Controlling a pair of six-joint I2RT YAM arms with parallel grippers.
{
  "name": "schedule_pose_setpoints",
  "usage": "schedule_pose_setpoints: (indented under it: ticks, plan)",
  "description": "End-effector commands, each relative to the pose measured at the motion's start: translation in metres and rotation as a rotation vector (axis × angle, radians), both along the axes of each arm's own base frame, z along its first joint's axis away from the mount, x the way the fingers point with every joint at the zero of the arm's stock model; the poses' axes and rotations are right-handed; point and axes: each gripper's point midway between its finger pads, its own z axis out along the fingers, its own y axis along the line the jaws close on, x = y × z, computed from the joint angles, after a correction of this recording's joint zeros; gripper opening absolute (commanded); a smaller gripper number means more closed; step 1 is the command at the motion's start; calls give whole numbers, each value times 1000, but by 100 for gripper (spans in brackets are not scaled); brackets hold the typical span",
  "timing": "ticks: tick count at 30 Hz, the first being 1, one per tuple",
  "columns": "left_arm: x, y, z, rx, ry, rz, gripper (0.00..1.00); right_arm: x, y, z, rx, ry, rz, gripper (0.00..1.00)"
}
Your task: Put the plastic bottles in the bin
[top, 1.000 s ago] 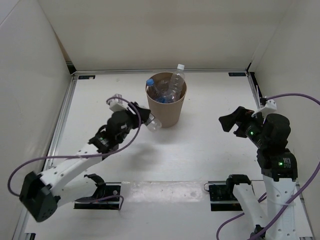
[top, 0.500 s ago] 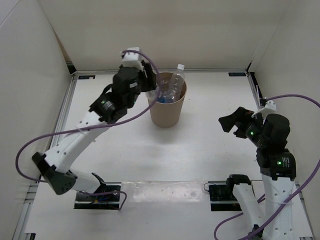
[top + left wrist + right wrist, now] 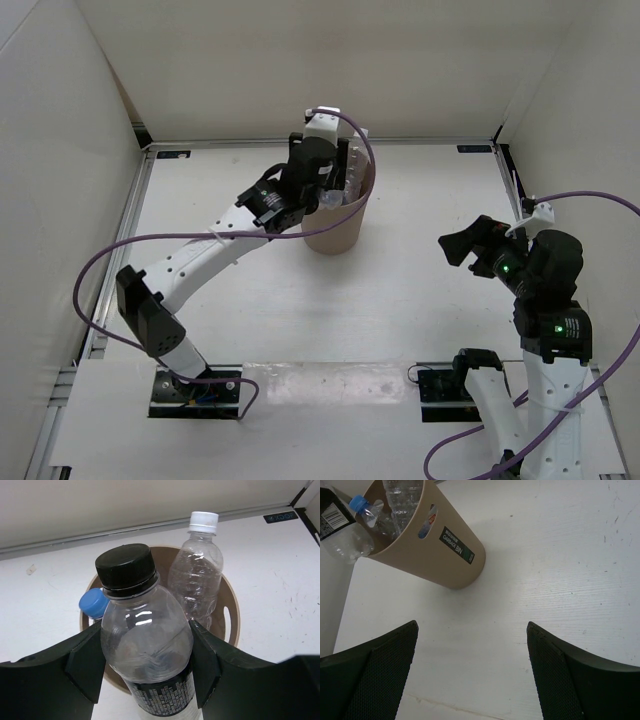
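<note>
Over the bin (image 3: 231, 615), the left claw (image 3: 145, 675) is clamped on the black-capped bottle (image 3: 142, 630), not yet released. Inside already sit the white-capped bottle (image 3: 197, 575) and the blue-capped bottle (image 3: 92, 602); a fourth cannot be made out. The right claw (image 3: 471, 630) hangs with fingers apart, empty, well away.

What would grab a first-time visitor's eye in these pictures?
The left end effector grips a black-capped bottle at the rim of the tan bin, toward the far middle of the top view. In the bin sit a white-capped bottle, poking above the rim, and a blue-capped bottle. The right end effector hangs open and empty off to the right.
</note>
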Motion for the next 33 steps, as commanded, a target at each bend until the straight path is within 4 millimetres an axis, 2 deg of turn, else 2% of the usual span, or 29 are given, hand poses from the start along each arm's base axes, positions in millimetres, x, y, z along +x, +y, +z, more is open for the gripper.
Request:
schedule_pose_setpoints:
  ticks: [1, 10, 11, 13, 15, 17, 18, 20, 22, 23, 25, 26, 27, 28, 30, 32, 33]
  plan:
    - [3, 1, 10, 33, -27, 25, 68, 0, 1, 8, -8, -37, 15, 90]
    - [18, -4, 18, 68, -63, 56, 78, -1, 2, 6, -7, -32, 18, 90]
    - [21, -5, 12, 92, -51, 59, 80, -1, 2, 6, -7, -33, 18, 90]
    - [25, -5, 11, 111, -48, 76, 87, -1, 3, 5, -7, -30, 21, 90]
    - [27, -8, 12, 111, -49, 74, 100, -1, 2, 5, -11, -32, 23, 90]
    - [28, -6, 11, 122, -40, 91, 100, 0, 3, 4, -10, -27, 24, 90]
    - [28, -1, 22, 107, -55, 117, 100, 0, 3, 4, -11, -25, 24, 90]
    - [23, 11, 33, 99, -62, 155, 100, 2, 2, 4, -13, -27, 23, 90]
    - [8, 33, 61, 43, -97, 200, 100, 2, 2, 4, -16, -28, 23, 90]
    - [4, 37, 57, 46, -90, 199, 100, 3, 2, 4, -13, -23, 23, 90]
    - [-17, 61, 77, -32, -128, 207, 100, 4, 2, 5, -10, -22, 22, 90]
    - [-21, 65, 59, -11, -110, 205, 100, 5, 2, 5, -8, -20, 24, 90]
    - [-38, 82, 77, -66, -140, 200, 100, 6, 3, 4, -6, -18, 24, 90]
    - [-41, 85, 40, -10, -90, 202, 100, 6, 3, 5, -6, -22, 29, 90]
    - [-56, 105, 29, 12, -65, 226, 100, 7, 4, 6, 0, -20, 34, 90]
    - [-71, 131, -6, 77, 13, 287, 100, 6, 4, 6, 1, -6, 31, 90]
    - [-78, 140, -7, 49, 19, 307, 100, 6, 0, 7, -6, -3, 7, 90]
